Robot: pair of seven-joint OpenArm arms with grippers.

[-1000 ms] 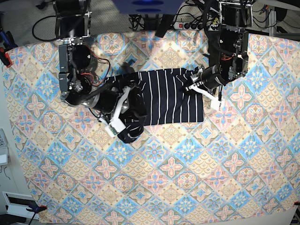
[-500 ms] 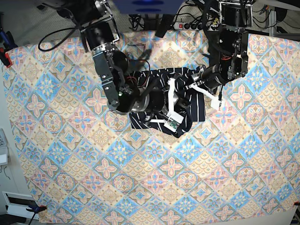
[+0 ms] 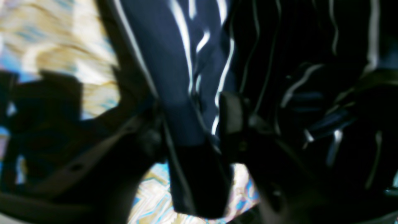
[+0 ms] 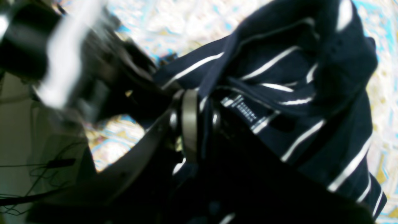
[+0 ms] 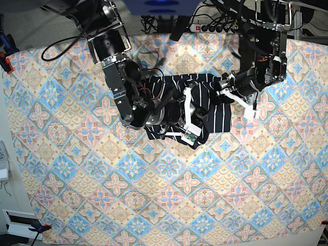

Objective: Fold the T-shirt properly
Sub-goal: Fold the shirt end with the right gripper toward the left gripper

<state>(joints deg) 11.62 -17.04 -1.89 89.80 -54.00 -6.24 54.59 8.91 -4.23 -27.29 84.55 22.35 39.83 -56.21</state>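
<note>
The dark pinstriped T-shirt (image 5: 215, 115) lies bunched at the upper middle of the tablecloth (image 5: 169, 205), its left part drawn over onto its right part. My right gripper (image 5: 197, 118) sits over the folded heap. The right wrist view shows that gripper (image 4: 199, 124) shut on a fold of the T-shirt (image 4: 311, 93). My left gripper (image 5: 224, 88) is at the shirt's upper right edge. Seen from the left wrist, its jaws (image 3: 189, 124) stand apart with a hanging fold of the T-shirt (image 3: 180, 62) between the fingers.
The pastel diamond-patterned tablecloth covers the whole table. A power strip (image 5: 215, 28) and cables lie beyond the far edge. Red clamps (image 5: 5, 60) hold the cloth at the left edge. The right arm's forearm (image 5: 123, 87) stretches across the upper left.
My right gripper has dragged the shirt's left part across to the right, over the rest. My left gripper has shifted slightly right and its jaws have parted.
</note>
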